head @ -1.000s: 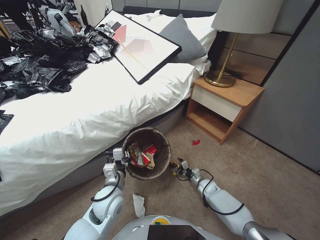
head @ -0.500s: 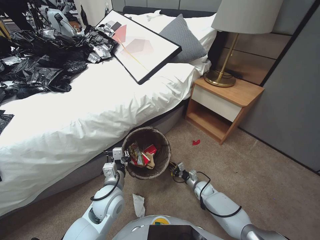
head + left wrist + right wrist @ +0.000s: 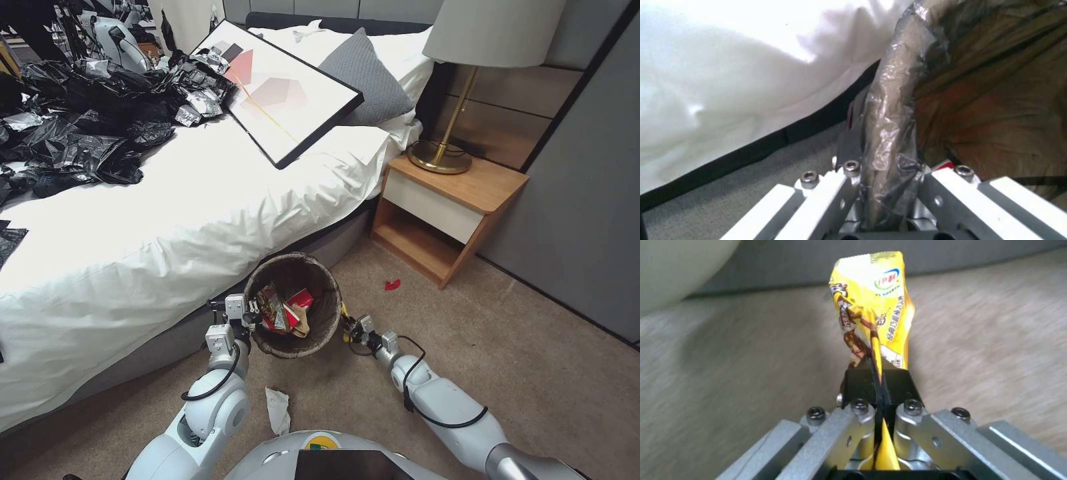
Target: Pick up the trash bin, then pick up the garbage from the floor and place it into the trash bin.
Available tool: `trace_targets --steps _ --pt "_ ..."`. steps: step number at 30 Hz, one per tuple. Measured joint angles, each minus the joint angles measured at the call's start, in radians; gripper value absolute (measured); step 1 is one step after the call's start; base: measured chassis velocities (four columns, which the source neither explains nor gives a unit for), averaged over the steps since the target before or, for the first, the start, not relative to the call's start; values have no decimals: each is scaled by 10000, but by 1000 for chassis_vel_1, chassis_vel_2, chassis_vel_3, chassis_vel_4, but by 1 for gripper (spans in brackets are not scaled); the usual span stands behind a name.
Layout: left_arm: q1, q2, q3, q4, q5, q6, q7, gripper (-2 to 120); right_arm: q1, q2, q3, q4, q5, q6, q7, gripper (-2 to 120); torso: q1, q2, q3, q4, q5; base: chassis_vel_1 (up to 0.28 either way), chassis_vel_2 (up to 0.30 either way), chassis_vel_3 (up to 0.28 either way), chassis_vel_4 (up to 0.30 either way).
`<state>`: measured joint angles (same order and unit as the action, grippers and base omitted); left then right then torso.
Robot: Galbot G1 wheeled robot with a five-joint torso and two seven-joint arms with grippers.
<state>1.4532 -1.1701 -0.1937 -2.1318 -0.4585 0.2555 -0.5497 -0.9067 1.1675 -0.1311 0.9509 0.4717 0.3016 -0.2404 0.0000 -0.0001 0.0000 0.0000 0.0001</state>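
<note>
The trash bin (image 3: 327, 327), round and lined with a dark bag, hangs just above the carpet beside the bed. My left gripper (image 3: 250, 319) is shut on its near-left rim (image 3: 889, 110). Wrappers and a red carton lie inside it. My right gripper (image 3: 351, 327) is just right of the bin's rim, shut on a yellow snack wrapper (image 3: 873, 310) that sticks up between its black fingertips (image 3: 896, 386). More garbage lies on the floor: a white tissue (image 3: 278, 410) near my base and a small red scrap (image 3: 392, 285) by the nightstand.
The white-sheeted bed (image 3: 167, 220) rises left of the bin, carrying black plastic sheets (image 3: 80, 133), a framed picture (image 3: 280, 90) and a grey pillow (image 3: 367, 80). A wooden nightstand (image 3: 443, 213) with a brass lamp (image 3: 460, 87) stands to the right. Open carpet lies at right.
My right gripper has lifted the yellow wrapper off the carpet and brought it left and up, close to the bin's right rim. The left arm and bin have stayed still.
</note>
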Motion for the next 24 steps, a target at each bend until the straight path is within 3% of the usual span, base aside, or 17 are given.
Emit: trace_targets --steps 5,8,15,17,24 --pt "28 32 57 3 -8 -1 3 2 -170 -381 616 826 -260 -89 848 0 0 0 0 0 2 0 0 0 0" --pt "49 75 120 1 -94 11 17 2 -364 -998 1296 2292 -360 -215 2139 0 0 0 0 -1 0 0 0 0 0" --pt "84 101 268 0 -173 53 27 2 -511 -1347 1802 3782 -368 -367 3245 0 0 0 0 0 1 0 0 0 0" --pt "126 103 397 4 -174 82 56 2 -672 -1470 2277 4875 -355 -554 3896 0 0 0 0 2 0 0 0 0 0" --pt "208 136 488 -26 -239 143 101 2 -864 -1582 2938 6760 -567 -811 4777 0 0 0 0 1 -2 0 0 0 0"
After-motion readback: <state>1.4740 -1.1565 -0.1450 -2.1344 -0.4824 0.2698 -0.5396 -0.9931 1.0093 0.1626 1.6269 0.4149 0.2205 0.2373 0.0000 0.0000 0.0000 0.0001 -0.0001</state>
